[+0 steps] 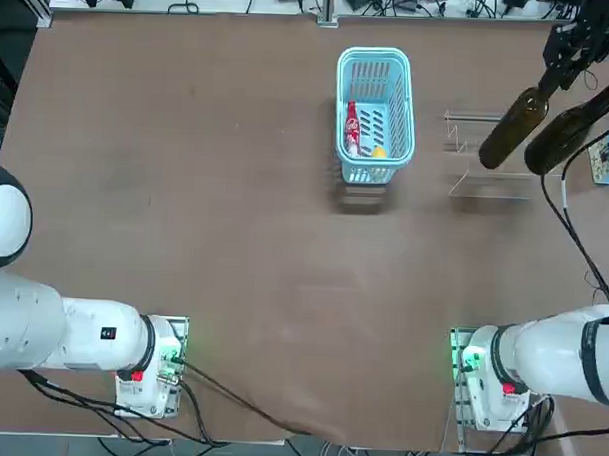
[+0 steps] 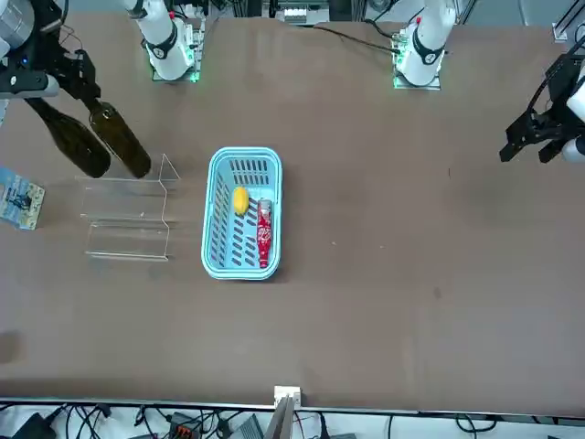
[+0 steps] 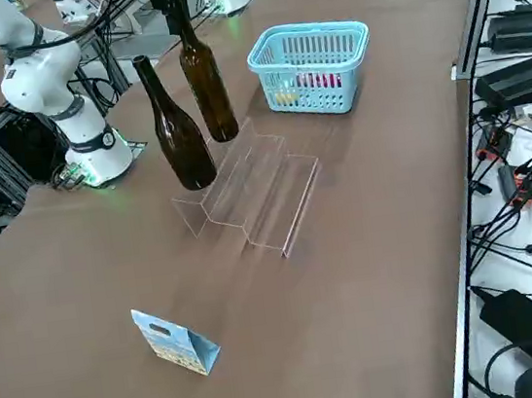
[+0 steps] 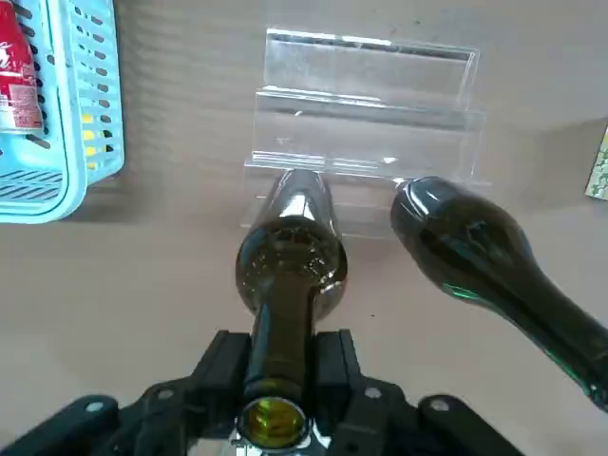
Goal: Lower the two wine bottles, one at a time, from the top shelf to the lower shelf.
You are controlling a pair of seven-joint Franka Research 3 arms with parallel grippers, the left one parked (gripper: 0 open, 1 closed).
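Gripping the neck of one wine bottle on the top shelf, our right gripper is clenched; the other bottle stands just beside.

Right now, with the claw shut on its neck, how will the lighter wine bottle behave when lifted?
The lighter wine bottle is tall and slim, so it would probably tip easily. Its smooth glass may slip in the right claw, which holds only the narrow neck. It looks rigid, and likely fragile if it bumps the darker bottle.

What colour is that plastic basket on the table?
Light blue; the basket shows best in the right side view.
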